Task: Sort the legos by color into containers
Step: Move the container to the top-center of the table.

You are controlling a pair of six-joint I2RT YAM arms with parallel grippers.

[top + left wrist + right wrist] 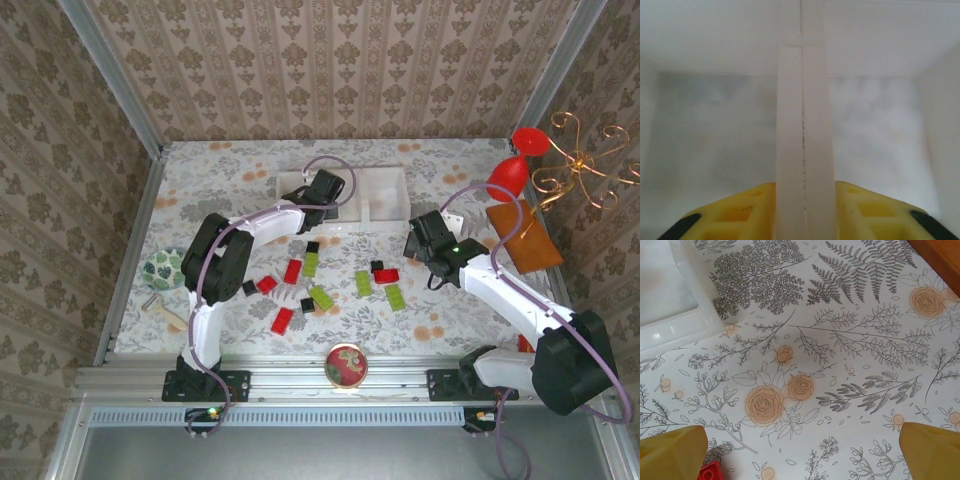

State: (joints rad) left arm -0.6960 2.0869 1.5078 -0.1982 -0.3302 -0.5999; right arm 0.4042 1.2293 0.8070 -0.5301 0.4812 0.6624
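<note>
Several red, lime-green and black legos lie scattered on the floral cloth, among them a red one [292, 271], a green one [322, 297] and a black one [313, 246]. The white tray of containers [385, 190] stands at the back. My left gripper [325, 190] reaches down into it. In the left wrist view its yellow fingers [745, 210] press both sides of the white divider wall [804, 125], and I see no gap. My right gripper [425, 240] hangs open over bare cloth by the tray's corner [675, 325]. A red lego [707, 472] lies by its left finger; the right gripper [802, 427] holds nothing.
A round red-patterned dish [346, 364] sits at the near edge. A green-patterned dish [162, 267] and a wooden tool [165, 310] lie at the left. At the right stand a red goblet [515, 165], a brown pad [525, 235] and a gold wire ornament [580, 160].
</note>
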